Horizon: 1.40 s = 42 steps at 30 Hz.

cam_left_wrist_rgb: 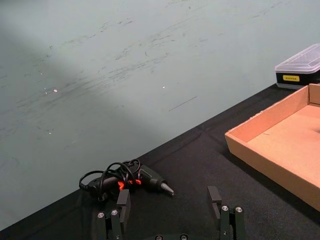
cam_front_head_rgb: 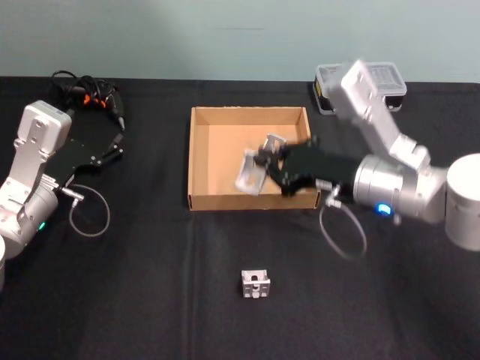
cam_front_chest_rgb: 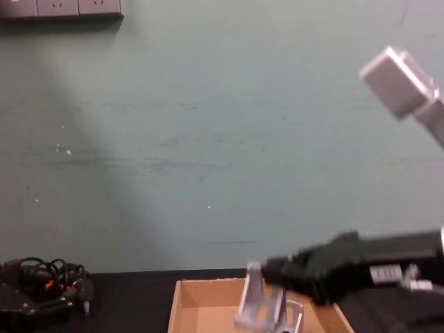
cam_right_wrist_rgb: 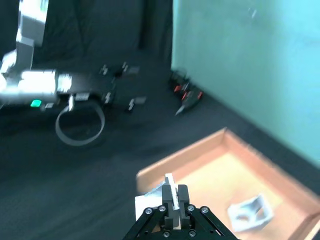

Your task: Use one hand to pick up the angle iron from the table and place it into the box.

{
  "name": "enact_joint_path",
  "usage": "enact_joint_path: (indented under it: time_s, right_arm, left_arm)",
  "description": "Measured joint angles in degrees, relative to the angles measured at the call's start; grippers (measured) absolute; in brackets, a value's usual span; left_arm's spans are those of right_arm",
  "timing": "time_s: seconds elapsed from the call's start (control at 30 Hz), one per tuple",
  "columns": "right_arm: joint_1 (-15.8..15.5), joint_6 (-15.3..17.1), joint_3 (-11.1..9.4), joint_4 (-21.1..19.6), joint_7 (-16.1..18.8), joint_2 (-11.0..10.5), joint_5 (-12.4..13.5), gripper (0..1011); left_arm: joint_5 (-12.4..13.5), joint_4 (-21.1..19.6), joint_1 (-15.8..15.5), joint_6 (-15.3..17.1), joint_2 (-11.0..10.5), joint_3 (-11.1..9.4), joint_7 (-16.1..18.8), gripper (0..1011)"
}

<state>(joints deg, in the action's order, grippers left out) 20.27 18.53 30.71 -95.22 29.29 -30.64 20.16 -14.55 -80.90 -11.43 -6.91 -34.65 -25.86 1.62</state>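
Three irons visible: held iron (cam_front_head_rgb: pixel 250 172) was pinched in the right tool (cam_front_head_rgb: pixel 264 166), over the box (cam_front_head_rgb: pixel 201 161) near its front wall. Second iron (cam_right_wrist_rgb: pixel 250 212) lay on the box floor. Third iron (cam_front_head_rgb: pixel 256 284) sat on the worktop (cam_front_head_rgb: pixel 150 300) in front of the box. Best move, I'd say: lower until the held iron was close to the floor, beside the second one, then release, so it wouldn't bounce or stack. Front wall was the obstacle to clear. Left tool (cam_left_wrist_rgb: pixel 170 210) was parked at the worktop's left, fingers spread, empty. Corded gun (cam_front_head_rgb: pixel 97 97) and lidded case (cam_left_wrist_rgb: pixel 300 67) stood clear at the back.
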Motion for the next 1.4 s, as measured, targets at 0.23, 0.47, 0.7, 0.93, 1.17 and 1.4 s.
enact_joint_path:
  time_s: [0.23,0.47,0.7,0.93,1.17,1.4]
  right_arm:
    - [4.39,-3.43,-0.47,3.88,-0.96,2.18,-1.88,72]
    - [9.04,-6.92,0.61,12.63,-1.44,6.35,-4.61,72]
    - [12.2,-8.94,2.4,20.15,-0.27,9.91,-6.84,72]
    - [14.7,-10.24,3.47,27.23,0.18,12.98,-8.81,72]
    - [16.28,-10.81,3.64,32.0,0.21,14.95,-10.3,72]
    - [16.86,-11.01,3.29,33.63,0.53,15.86,-11.17,72]
  left_arm:
    - [0.0,0.0,0.0,0.0,0.0,0.0,0.0,1000]
    - [0.0,0.0,0.0,0.0,0.0,0.0,0.0,1000]
    - [0.0,0.0,0.0,0.0,0.0,0.0,0.0,1000]
    - [0.0,0.0,0.0,0.0,0.0,0.0,0.0,1000]
    - [0.0,0.0,0.0,0.0,0.0,0.0,0.0,1000]
    - [0.0,0.0,0.0,0.0,0.0,0.0,0.0,1000]
